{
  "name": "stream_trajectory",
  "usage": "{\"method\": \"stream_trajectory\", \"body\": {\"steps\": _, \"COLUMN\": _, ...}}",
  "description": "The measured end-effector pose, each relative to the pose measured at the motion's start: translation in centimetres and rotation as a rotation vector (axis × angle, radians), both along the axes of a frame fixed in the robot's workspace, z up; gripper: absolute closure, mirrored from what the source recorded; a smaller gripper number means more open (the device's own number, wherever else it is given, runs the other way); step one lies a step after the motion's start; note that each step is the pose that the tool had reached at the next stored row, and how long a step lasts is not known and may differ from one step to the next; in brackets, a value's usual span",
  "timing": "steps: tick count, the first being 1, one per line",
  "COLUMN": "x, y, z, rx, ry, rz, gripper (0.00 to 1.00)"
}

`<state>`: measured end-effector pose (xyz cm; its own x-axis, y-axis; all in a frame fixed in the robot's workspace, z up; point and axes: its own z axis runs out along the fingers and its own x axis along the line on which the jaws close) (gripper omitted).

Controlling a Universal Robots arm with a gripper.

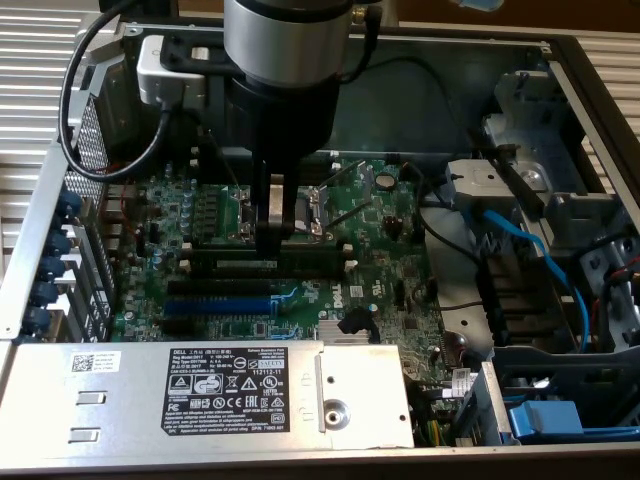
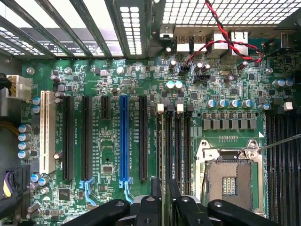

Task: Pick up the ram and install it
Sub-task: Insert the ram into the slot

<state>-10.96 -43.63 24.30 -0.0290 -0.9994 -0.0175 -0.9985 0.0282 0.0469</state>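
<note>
Over the motherboard (image 1: pixel 385 265), the arm (image 1: pixel 285 70) points straight down, its end effector (image 1: pixel 275 240) partly open at the ram (image 1: pixel 310 264).

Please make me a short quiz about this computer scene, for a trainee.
1. True or false: the ram lies outside the case.
2. The tool is nearest to: A the power supply, B the ram, C the blue cables.
3. Fill in: the twisted wires are red and ____.
Key: 1 false; 2 B; 3 black.
</note>
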Motion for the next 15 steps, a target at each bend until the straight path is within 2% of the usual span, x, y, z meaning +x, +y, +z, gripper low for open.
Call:
{"method": "stream_trajectory", "body": {"steps": 9, "x": 0.0, "y": 0.0, "z": 0.0, "rx": 0.0, "ry": 0.0, "rz": 0.0, "gripper": 0.8}}
{"method": "stream_trajectory", "body": {"steps": 10, "x": 0.0, "y": 0.0, "z": 0.0, "rx": 0.0, "ry": 0.0, "rz": 0.0, "gripper": 0.88}}
{"method": "stream_trajectory", "body": {"steps": 15, "x": 0.0, "y": 0.0, "z": 0.0, "rx": -0.0001, "ry": 0.0, "rz": 0.0, "gripper": 0.9}}
